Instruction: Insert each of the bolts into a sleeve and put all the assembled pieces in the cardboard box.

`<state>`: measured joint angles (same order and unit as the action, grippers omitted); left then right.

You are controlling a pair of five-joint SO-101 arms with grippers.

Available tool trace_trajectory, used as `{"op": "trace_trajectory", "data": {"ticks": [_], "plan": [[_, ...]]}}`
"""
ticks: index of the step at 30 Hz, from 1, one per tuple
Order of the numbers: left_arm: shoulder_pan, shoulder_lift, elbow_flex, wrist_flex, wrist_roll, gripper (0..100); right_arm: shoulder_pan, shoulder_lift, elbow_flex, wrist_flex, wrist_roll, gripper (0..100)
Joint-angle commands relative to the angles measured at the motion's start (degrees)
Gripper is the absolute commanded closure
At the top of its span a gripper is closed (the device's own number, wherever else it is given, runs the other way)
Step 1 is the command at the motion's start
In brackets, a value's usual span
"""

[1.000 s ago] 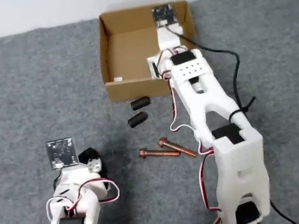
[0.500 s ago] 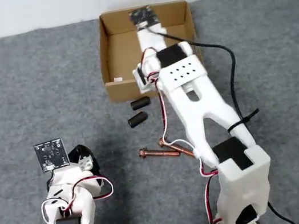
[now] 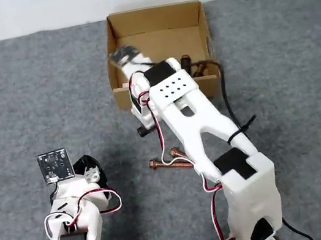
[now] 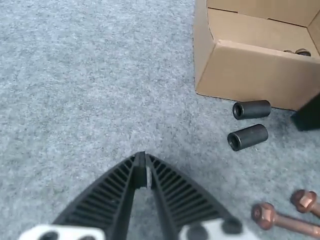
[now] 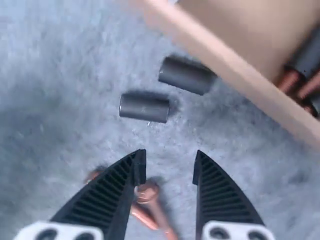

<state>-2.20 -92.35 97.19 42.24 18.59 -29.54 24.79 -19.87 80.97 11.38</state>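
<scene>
Two black sleeves [image 5: 144, 107] [image 5: 186, 75] lie on the grey carpet just in front of the cardboard box [image 3: 124, 95]. My right gripper [image 5: 167, 167] hangs open above the carpet between the sleeves and two copper bolts [image 5: 145, 195]. Assembled pieces [image 3: 192, 68] lie in the box's right front corner. My left gripper [image 4: 145, 172] is shut and empty, low over the carpet, well to the left of the sleeves [image 4: 247, 136] and the bolts [image 4: 285, 220]. In the high view the right arm [image 3: 175, 98] covers one sleeve and part of the bolts [image 3: 167, 163].
The box's front wall [image 5: 225, 60] stands close behind the sleeves. Open grey carpet spreads left of the box and around the left arm [image 3: 78, 215]. A black cable [image 3: 225, 93] runs along the right arm.
The right arm has swung from over the box's right side to the left and back over the front wall, ending above the sleeves. The left arm shifted slightly left.
</scene>
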Motion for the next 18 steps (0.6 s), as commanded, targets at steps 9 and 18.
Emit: {"op": "trace_trajectory", "data": {"ticks": [9, 18], "plan": [[-0.5, -0.2, -0.3, -1.4, 0.4, 99, -0.7, 0.8, -3.0, 0.1, 29.0, 85.5], [-0.5, -0.2, -0.3, -1.5, 0.4, 99, -3.0, 2.0, -2.7, -5.3, 35.8, 85.5]]}}
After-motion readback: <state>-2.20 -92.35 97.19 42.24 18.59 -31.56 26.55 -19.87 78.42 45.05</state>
